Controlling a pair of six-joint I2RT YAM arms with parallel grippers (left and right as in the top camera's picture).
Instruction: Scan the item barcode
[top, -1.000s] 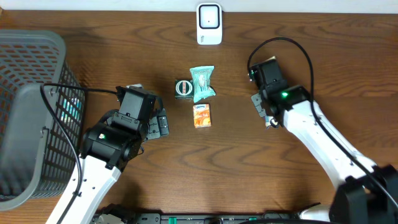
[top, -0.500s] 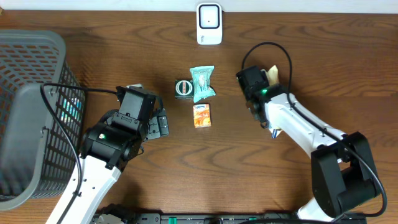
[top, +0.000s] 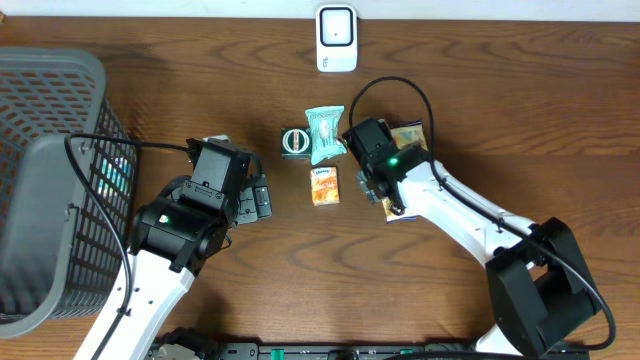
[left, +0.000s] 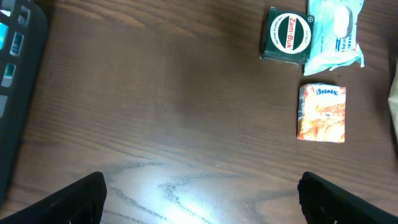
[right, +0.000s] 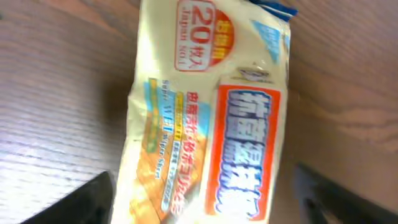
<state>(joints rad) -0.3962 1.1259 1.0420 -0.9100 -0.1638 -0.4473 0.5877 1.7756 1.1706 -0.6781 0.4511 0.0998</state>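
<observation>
Surface: brown wooden table (top: 520, 100), with its grain running crosswise under both my arms.
Task item: a cream-and-orange wet-wipe pack (right: 211, 124) lay flat on the wood, printed face up. It sat between my right jaws and ran on past their tips.
Right gripper (right: 205, 190): the jaws stood spread wide, one on either side of the pack, pinching nothing.
Left gripper (left: 202, 186): the jaws were spread too, with only bare wood between them. A small orange tissue pack (left: 321, 112) sat well ahead and to the right of the tips.
Scanner (top: 336, 38): white, at the far table edge, well beyond my right jaws.
Handling: I judged the pack light, soft and a little slick in its film, so it would sag and crinkle.
Hold: I reckoned the long sides best, near the middle, with a gentle squeeze. No barcode showed on the upper face.
</observation>
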